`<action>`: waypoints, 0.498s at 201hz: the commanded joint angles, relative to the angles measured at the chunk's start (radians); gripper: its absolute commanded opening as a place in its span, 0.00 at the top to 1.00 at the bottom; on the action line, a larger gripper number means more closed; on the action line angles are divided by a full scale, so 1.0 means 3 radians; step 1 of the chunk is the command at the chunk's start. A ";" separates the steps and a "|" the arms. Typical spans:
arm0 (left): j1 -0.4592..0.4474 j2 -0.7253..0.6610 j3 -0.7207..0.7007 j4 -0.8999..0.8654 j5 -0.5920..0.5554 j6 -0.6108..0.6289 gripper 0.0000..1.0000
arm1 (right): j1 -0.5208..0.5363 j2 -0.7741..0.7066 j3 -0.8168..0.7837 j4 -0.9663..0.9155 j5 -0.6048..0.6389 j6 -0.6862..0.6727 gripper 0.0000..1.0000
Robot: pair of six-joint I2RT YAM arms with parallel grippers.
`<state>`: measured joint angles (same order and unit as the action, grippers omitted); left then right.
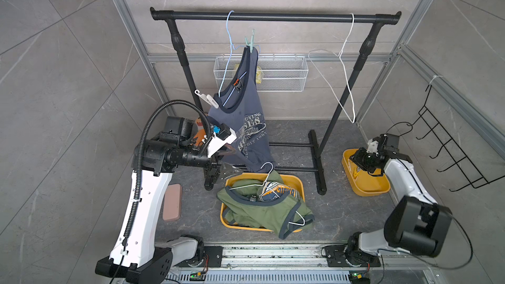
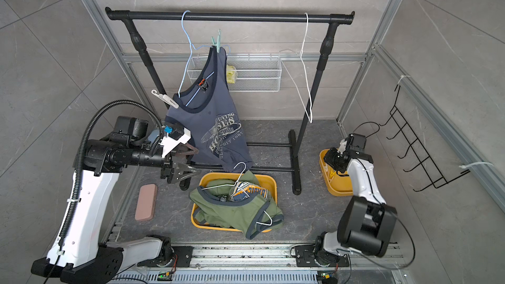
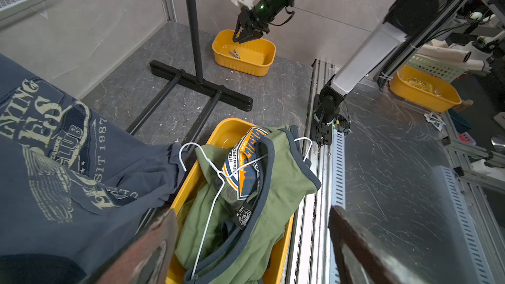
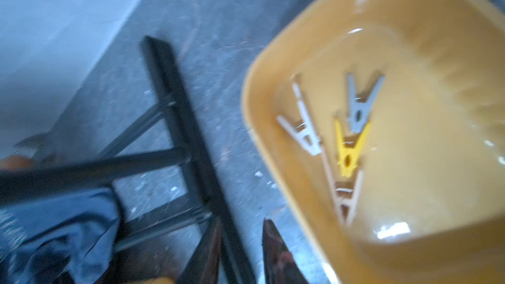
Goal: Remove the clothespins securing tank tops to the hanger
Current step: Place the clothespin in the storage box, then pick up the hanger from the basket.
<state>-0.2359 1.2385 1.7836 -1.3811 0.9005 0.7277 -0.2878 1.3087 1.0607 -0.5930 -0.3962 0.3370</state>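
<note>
- Right gripper point(image 4: 242, 221), slightly parted and empty, hangs above yellow bin point(image 4: 247, 110) of removed clothespins point(image 4: 348, 146).
- Left gripper point(image 1: 235, 159) gapes beside hanging navy tank top point(image 1: 240, 121).
- Likely next: squeeze off its white clothespin point(image 1: 209, 98) or mint clothespin point(image 1: 250, 42).

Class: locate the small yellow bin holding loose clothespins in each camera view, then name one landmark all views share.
In a top view: small yellow bin on the floor, right of the rack foot.
In a top view: bin likewise right of the rack foot.
Left wrist: bin beyond the rack foot, beneath the right end effector.
Right wrist: bin close up, blurred, clothespins inside.
Shared landmark: the black rack foot.
</note>
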 commanded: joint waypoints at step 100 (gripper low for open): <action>-0.0015 -0.0150 0.0036 -0.0349 -0.0183 0.0099 0.11 | 0.4109 -0.0293 0.0042 -0.0396 0.0558 0.0089 0.72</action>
<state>-0.2363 1.2205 1.7855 -1.4708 0.8574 0.7639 0.8265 1.1049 1.0191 -0.7231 -0.3988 0.3737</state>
